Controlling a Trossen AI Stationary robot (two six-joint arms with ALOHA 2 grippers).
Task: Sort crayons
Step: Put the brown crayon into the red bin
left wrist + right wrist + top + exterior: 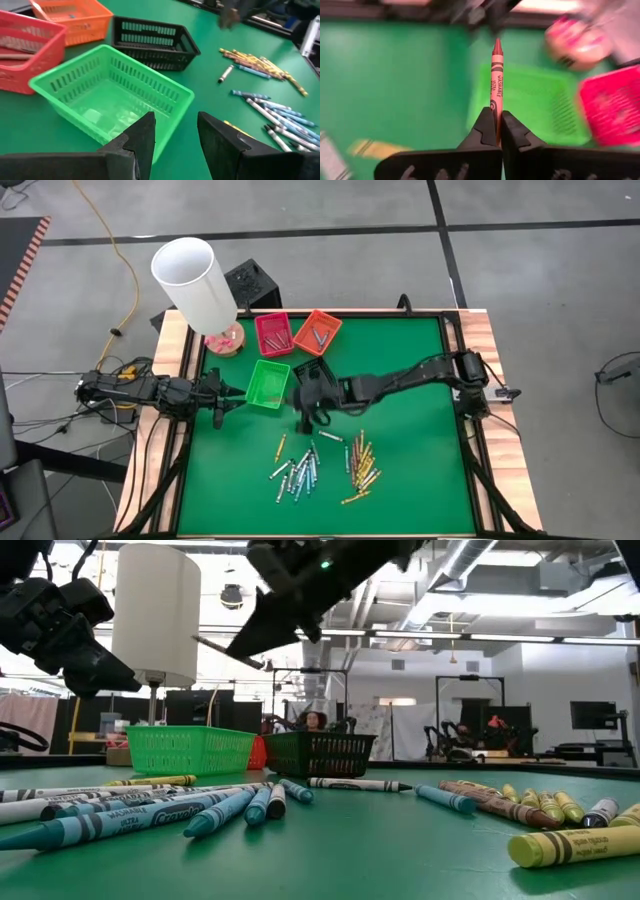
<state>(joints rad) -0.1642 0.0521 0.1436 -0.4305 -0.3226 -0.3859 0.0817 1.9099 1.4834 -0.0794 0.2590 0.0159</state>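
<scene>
From above, the right gripper (305, 420) hangs over the green table (420, 470) beside the green tray (268, 384) and black tray (312, 370), while the left gripper (222, 408) waits at the green tray's other side. Loose crayons (300, 470) lie scattered nearer the front edge; the red tray (272, 333) and orange tray (317, 332) sit behind.

At table height, crayons (180, 810) spread across the foreground before the green tray (190, 750) and black tray (320, 753).

The left wrist camera shows its fingers (142, 137) parted and empty above the green tray (112, 95).

The right wrist camera shows fingers (482, 131) pinched tight on a red-brown crayon (496, 85), pointing outward over the green tray (535, 100)
</scene>
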